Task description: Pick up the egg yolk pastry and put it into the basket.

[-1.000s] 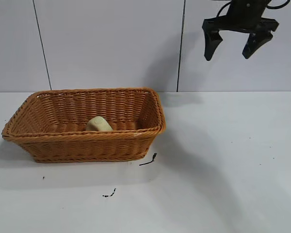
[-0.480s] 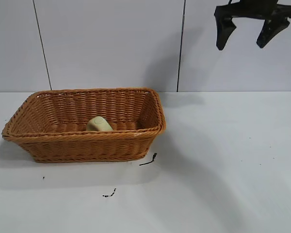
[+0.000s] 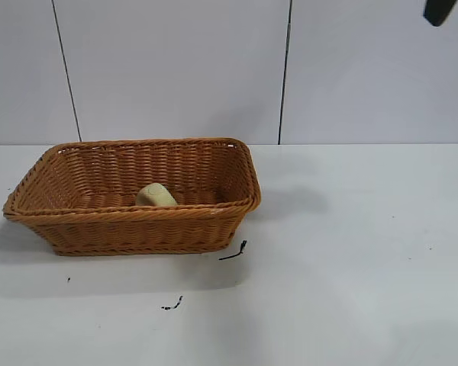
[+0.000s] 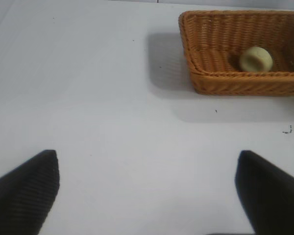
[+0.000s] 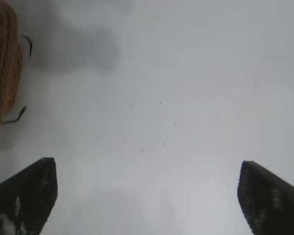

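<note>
The pale yellow egg yolk pastry lies inside the orange-brown woven basket on the white table at the left. It also shows in the left wrist view, in the basket, dented face up. My right gripper is open and empty, high above the table's right side; only one fingertip shows at the top right corner of the exterior view. My left gripper is open and empty, over bare table away from the basket, and is out of the exterior view.
Two small black scraps lie on the table in front of the basket, one by its corner and one nearer the front. The basket's edge and the scrap by its corner show in the right wrist view. A white panelled wall stands behind.
My right gripper has risen and moved right, nearly out of the exterior view's top corner, still open. The pastry and basket have not moved.
</note>
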